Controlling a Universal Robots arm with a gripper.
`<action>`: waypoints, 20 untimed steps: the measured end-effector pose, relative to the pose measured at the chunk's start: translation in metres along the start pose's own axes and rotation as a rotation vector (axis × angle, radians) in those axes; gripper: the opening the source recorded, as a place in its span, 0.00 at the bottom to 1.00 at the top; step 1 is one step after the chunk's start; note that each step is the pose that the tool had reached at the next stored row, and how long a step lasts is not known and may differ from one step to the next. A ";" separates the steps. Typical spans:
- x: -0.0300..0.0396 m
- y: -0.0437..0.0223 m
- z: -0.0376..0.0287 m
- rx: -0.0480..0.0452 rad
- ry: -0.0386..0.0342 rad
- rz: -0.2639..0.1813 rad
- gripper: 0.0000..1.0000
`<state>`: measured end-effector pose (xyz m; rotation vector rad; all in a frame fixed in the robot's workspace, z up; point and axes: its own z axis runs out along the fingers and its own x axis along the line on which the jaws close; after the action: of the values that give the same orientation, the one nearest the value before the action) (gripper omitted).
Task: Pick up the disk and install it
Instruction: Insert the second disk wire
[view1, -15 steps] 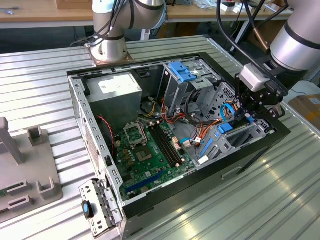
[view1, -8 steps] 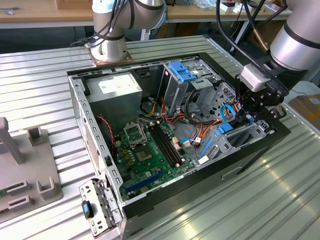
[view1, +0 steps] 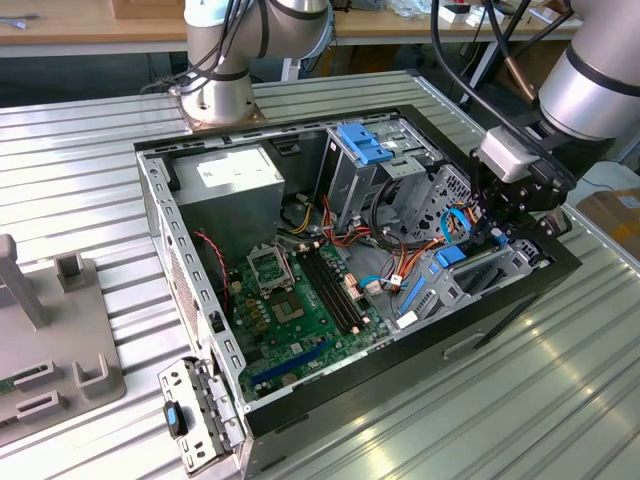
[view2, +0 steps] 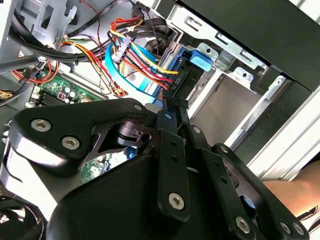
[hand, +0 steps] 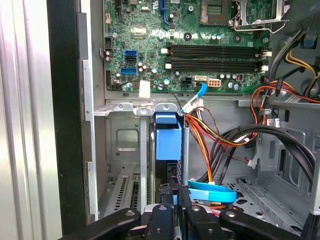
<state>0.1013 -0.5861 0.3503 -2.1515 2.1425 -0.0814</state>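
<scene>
Ribbed metal table (view1: 90, 170), open computer case (view1: 520, 300) lying on it.
Inside the case: green circuit board (view1: 300, 300), grey power box (view1: 235, 180), bundles of coloured wires (hand: 220, 135). Disk (hand: 168, 142) standing on edge in a slot by the case's front wall, near the exterior view's right. Claw (hand: 174, 192) pressed together, touching the disk's edge.

1 computer case (view1: 500, 310) — 1 motherboard (view1: 290, 300) — 1 disk (hand: 168, 142) — 1 pincer (hand: 174, 192)
</scene>
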 end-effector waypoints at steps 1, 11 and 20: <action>0.0000 0.0000 0.0005 0.0000 -0.0001 0.000 0.16; -0.0007 -0.0005 0.0023 0.0000 -0.0008 0.000 0.16; -0.0007 -0.0001 0.0060 0.0001 -0.0003 0.000 0.16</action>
<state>0.1020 -0.5852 0.3444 -2.1514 2.1423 -0.0812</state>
